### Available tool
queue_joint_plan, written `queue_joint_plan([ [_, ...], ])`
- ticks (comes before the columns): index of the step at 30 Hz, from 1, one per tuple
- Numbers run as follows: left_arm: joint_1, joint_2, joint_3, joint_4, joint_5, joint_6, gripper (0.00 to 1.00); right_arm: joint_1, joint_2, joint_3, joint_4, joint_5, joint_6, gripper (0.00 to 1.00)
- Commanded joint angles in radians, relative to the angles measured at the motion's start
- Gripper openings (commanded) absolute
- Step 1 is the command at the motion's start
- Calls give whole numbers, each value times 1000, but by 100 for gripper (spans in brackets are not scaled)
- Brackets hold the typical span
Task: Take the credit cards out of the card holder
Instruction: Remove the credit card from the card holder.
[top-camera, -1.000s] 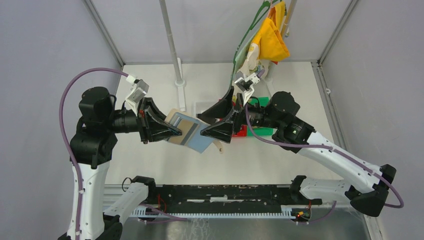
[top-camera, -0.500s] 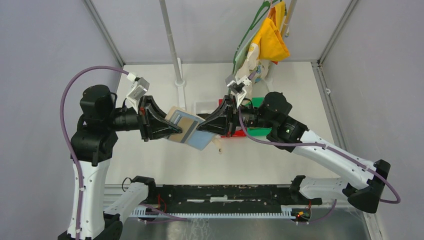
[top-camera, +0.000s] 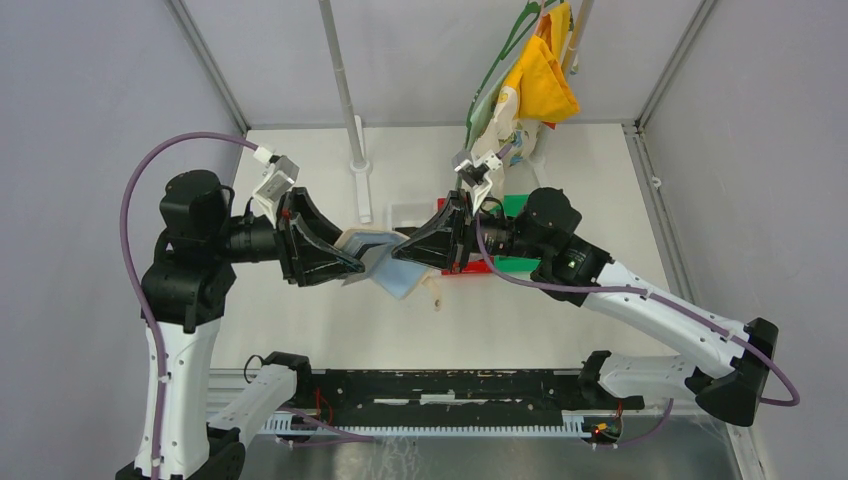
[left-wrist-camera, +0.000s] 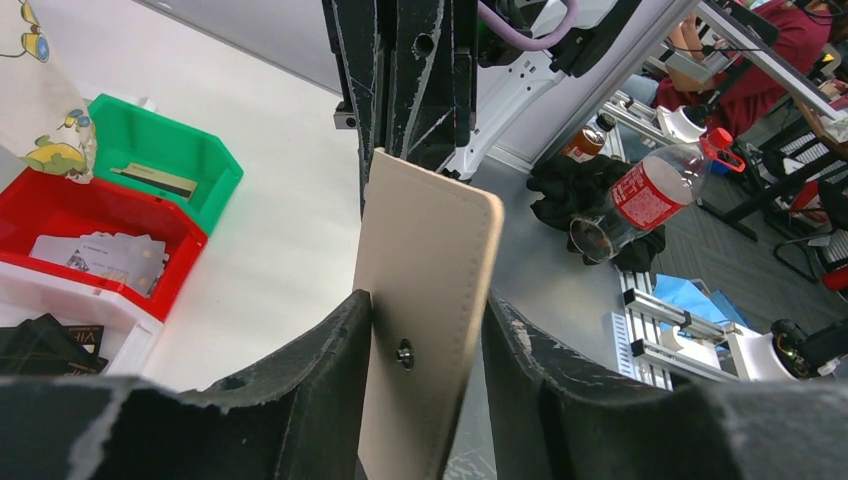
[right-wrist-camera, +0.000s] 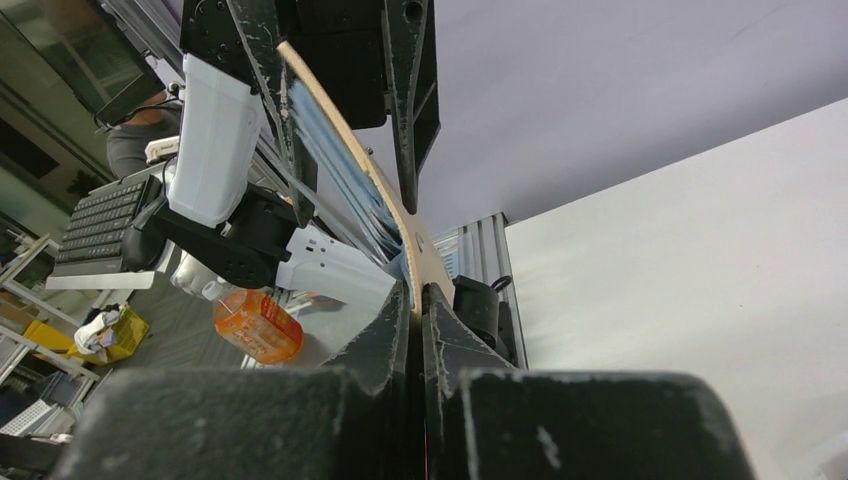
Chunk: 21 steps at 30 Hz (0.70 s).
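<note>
The card holder (top-camera: 392, 281), tan with a pale blue inside, hangs in the air between my two grippers above the middle of the table. My right gripper (top-camera: 398, 252) is shut on its tan edge (right-wrist-camera: 418, 255), and blue inner layers show beside that edge in the right wrist view. My left gripper (top-camera: 357, 267) is open around the holder's tan outer panel (left-wrist-camera: 430, 230); the panel touches one finger, with a gap to the other. Pale flat credit cards (left-wrist-camera: 98, 257) lie in the red bin. I cannot tell whether any cards sit in the holder's pockets.
A red bin (top-camera: 482, 266) and a green bin (top-camera: 523, 263) stand just behind the right gripper, with a white tray (top-camera: 404, 212) to their left. A thin pole (top-camera: 345, 100) rises at the back. Yellow and patterned cloths (top-camera: 545, 75) hang at the back right.
My right gripper moved in and shut on the holder's edge. The left jaws have widened. The holder has gone from being held nearly flat and open to being bent.
</note>
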<state>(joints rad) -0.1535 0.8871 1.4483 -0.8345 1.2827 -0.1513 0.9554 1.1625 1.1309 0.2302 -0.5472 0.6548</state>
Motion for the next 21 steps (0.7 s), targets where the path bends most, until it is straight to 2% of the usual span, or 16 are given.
queue_joint_plan([
  [1, -1, -11, 14, 25, 15, 33, 49, 4, -22, 28, 39, 24, 18, 0],
  [8, -2, -22, 13, 19, 15, 43, 42, 3, -25, 26, 29, 20, 20, 0],
  [21, -1, -13, 17, -2, 98, 46, 37, 3, -27, 32, 47, -25, 38, 0],
])
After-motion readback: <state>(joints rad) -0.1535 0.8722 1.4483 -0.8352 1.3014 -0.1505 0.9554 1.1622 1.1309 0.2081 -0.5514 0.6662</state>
